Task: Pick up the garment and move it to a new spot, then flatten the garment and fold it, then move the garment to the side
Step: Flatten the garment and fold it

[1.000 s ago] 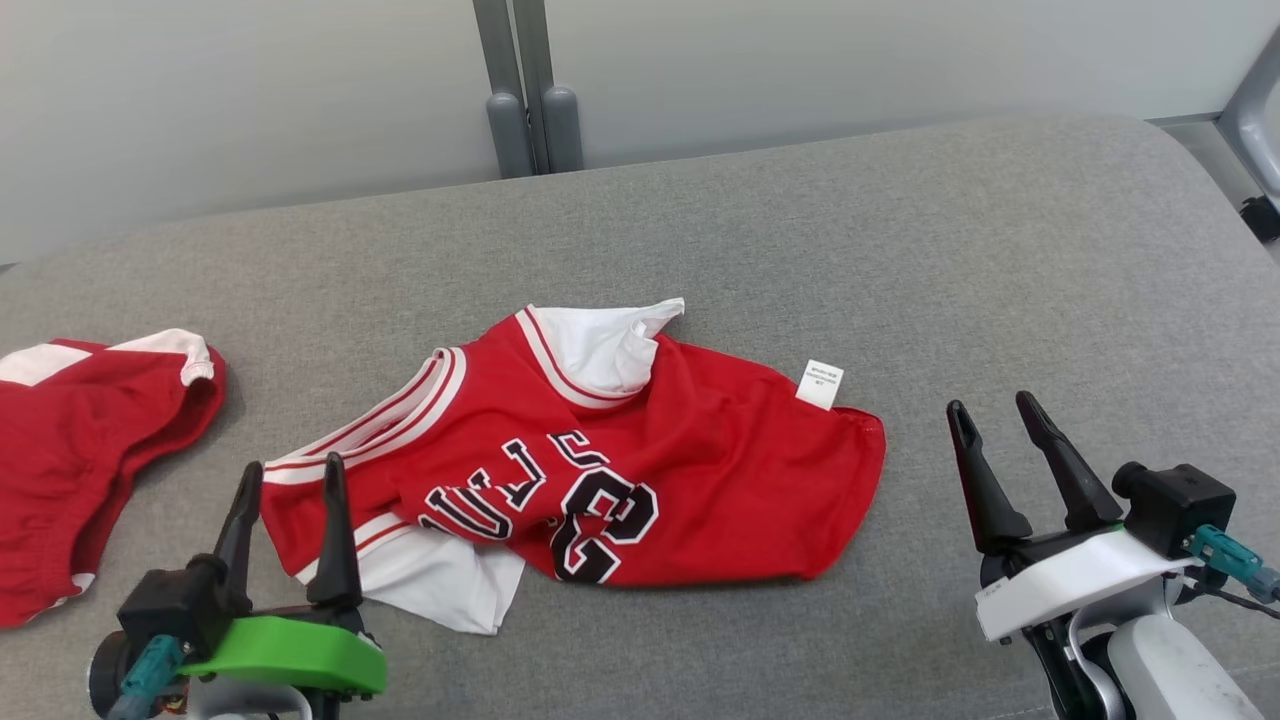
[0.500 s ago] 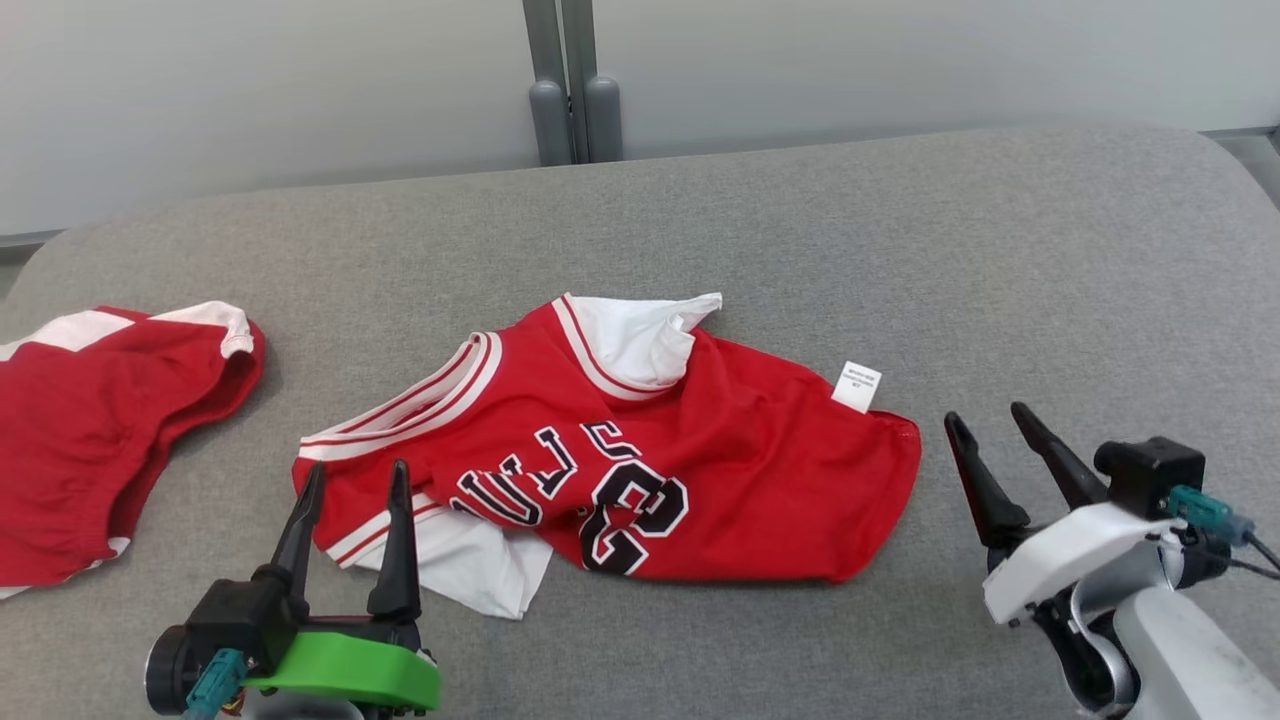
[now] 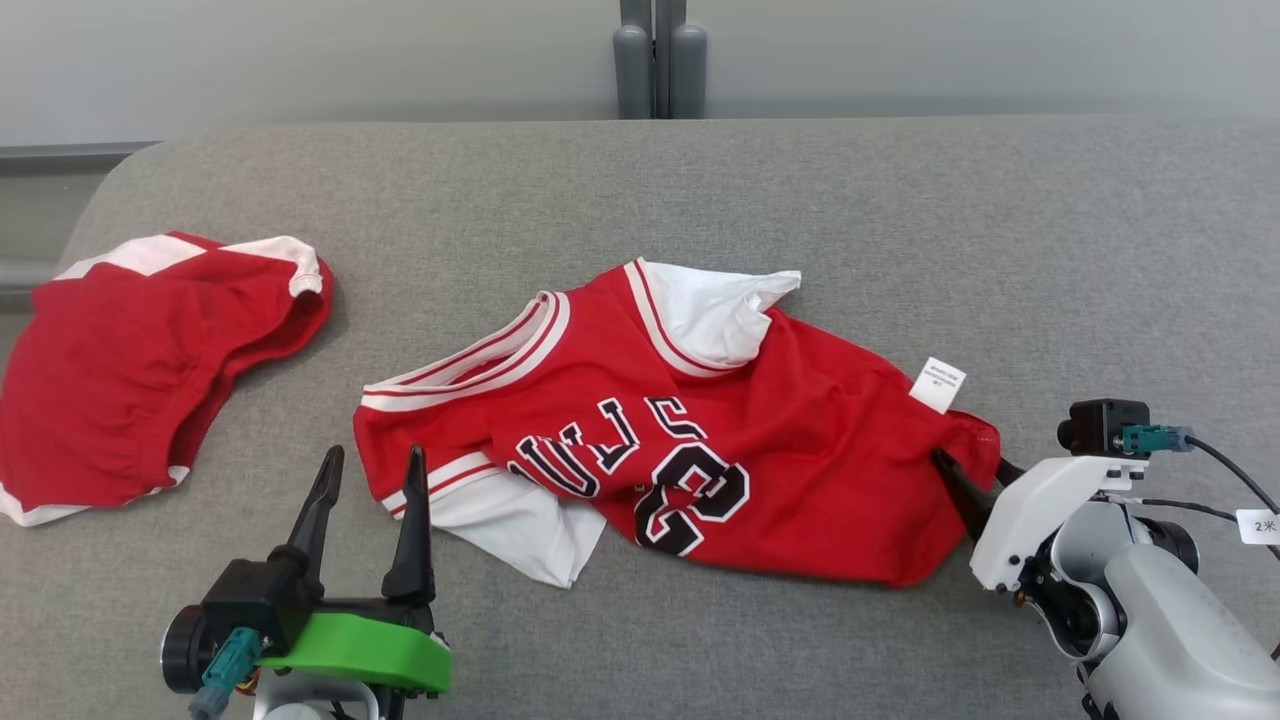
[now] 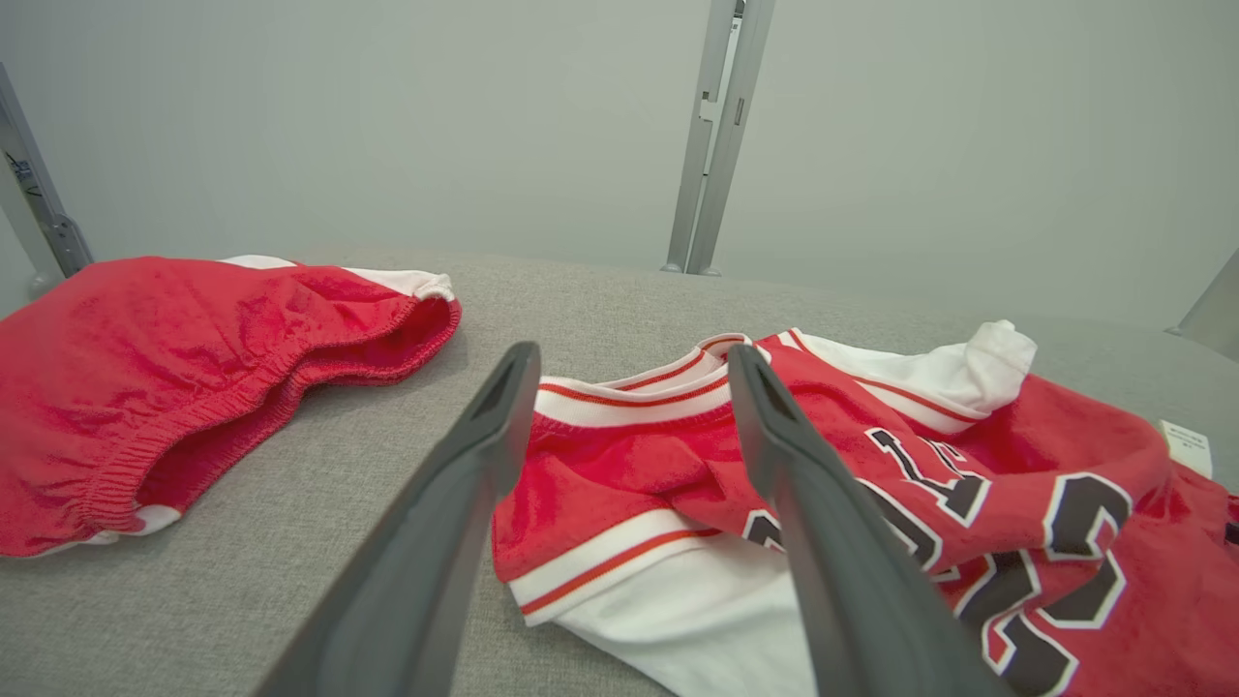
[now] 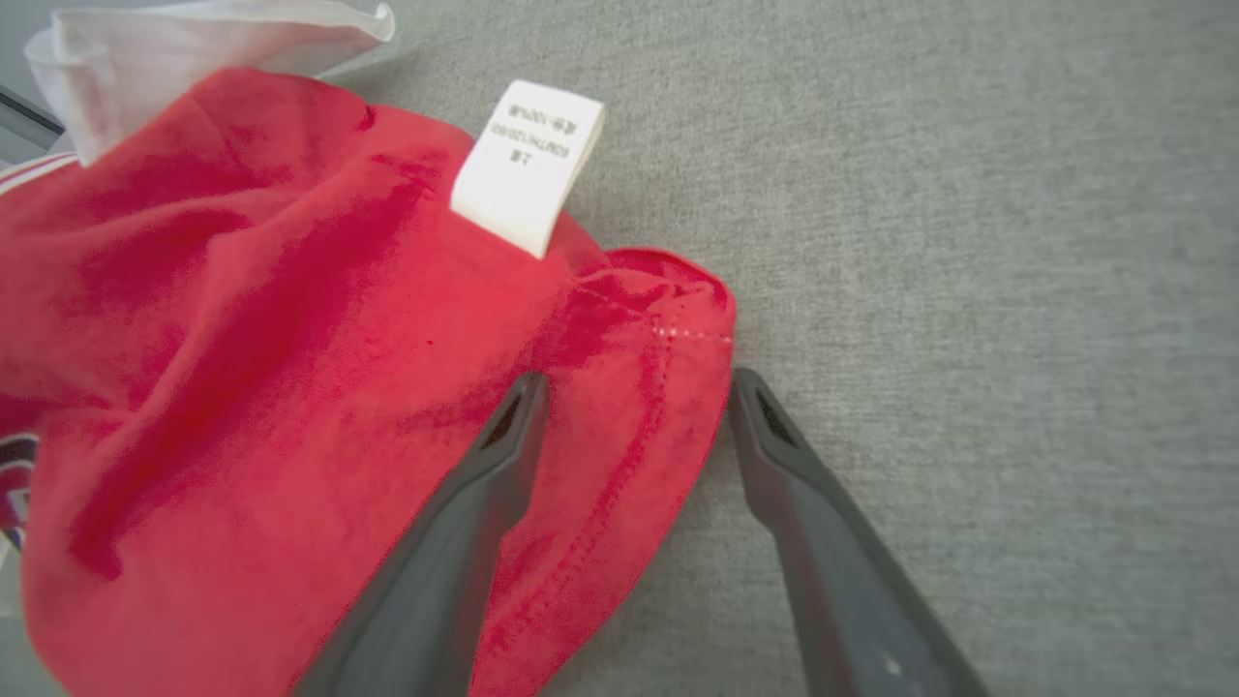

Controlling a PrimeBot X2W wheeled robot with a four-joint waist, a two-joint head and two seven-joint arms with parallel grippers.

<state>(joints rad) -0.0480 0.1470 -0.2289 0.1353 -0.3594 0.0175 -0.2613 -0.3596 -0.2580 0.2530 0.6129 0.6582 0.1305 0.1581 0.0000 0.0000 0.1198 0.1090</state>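
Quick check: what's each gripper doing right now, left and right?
Left gripper: open, holding nothing, near the jersey's edge.
Right gripper: open, fingers astride the jersey's hem corner, not clamped yet.

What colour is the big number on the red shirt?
The number is black with a white outline; the head view shows it best.

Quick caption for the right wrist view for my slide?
Open right claw straddles a hem corner of the red jersey on the grey cushion, white care label just beyond.
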